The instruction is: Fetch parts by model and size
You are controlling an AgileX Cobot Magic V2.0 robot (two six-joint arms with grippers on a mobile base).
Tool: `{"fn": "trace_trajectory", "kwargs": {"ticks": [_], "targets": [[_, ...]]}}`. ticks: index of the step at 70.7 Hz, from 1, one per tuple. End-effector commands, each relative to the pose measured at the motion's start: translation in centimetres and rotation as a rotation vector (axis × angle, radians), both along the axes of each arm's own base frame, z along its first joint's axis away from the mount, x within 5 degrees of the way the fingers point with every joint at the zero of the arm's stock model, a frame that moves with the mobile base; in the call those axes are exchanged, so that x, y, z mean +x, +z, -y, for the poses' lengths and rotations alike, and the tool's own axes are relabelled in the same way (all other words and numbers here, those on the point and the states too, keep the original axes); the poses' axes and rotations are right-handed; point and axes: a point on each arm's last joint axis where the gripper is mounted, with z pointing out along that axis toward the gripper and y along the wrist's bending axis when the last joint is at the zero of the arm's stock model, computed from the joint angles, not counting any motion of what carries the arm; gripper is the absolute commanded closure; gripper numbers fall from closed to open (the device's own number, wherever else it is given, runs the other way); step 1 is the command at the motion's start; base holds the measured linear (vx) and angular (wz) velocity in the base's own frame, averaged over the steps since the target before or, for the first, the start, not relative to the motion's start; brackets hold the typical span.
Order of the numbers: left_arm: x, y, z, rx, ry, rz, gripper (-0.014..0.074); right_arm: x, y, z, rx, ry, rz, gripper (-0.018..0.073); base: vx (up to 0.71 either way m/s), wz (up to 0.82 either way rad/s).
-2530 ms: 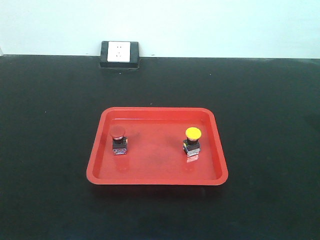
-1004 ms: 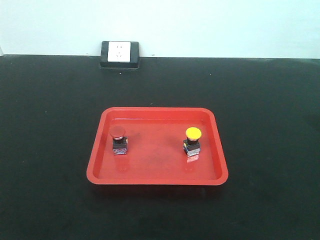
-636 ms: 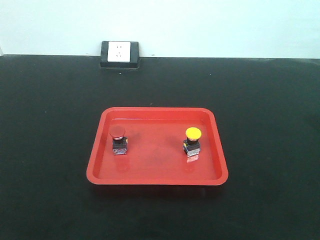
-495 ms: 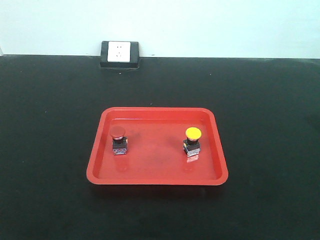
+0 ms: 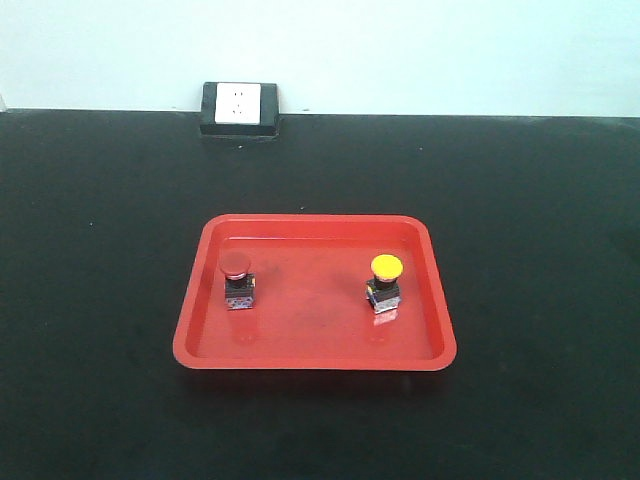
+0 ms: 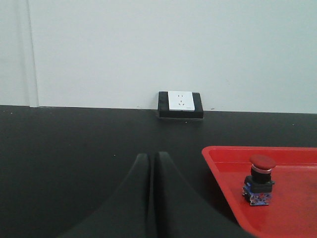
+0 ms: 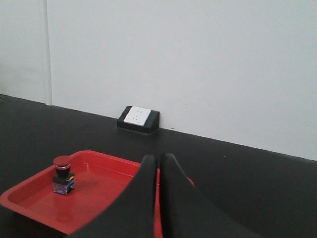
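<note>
Front view: we see red button (image 5: 236, 279) and yellow button (image 5: 385, 281) standing in the tray (image 5: 312, 358); both jaws are closed, empty.

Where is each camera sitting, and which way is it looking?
Front view: high up, looking down across the black table at the red tray; no robot parts show.
Left wrist view: low over the table, facing the wall; the shut left gripper shows.
Right wrist view: low, facing the wall; the shut right gripper shows.
All three share the red button, tray and wall socket.
</note>
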Motion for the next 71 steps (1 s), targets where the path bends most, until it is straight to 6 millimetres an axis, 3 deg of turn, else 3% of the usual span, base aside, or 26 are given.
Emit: {"fn": "trace_trajectory", "kwargs": {"ticks": [1, 48, 60, 71], "targets": [[0.0, 0.5, 0.0, -0.014, 0.000, 0.066, 0.0603, -0.4, 1.5, 0.2, 0.027, -0.009, 0.097, 0.0569, 0.00, 0.00], [0.0, 0.5, 0.0, -0.014, 0.000, 0.066, 0.0603, -0.2, 1.0, 0.2, 0.022, -0.022, 0.101, 0.0569, 0.00, 0.00], [0.0, 0.5, 0.0, -0.014, 0.000, 0.066, 0.0603, 0.2, 0.4, 0.7, 0.012, -0.195, 0.086, 0.0569, 0.00, 0.00], [0.0, 0.5, 0.0, -0.014, 0.000, 0.066, 0.0603, 1.2, -1.9, 1.3, 0.037, -0.353, 0.052, 0.0569, 0.00, 0.00]]}}
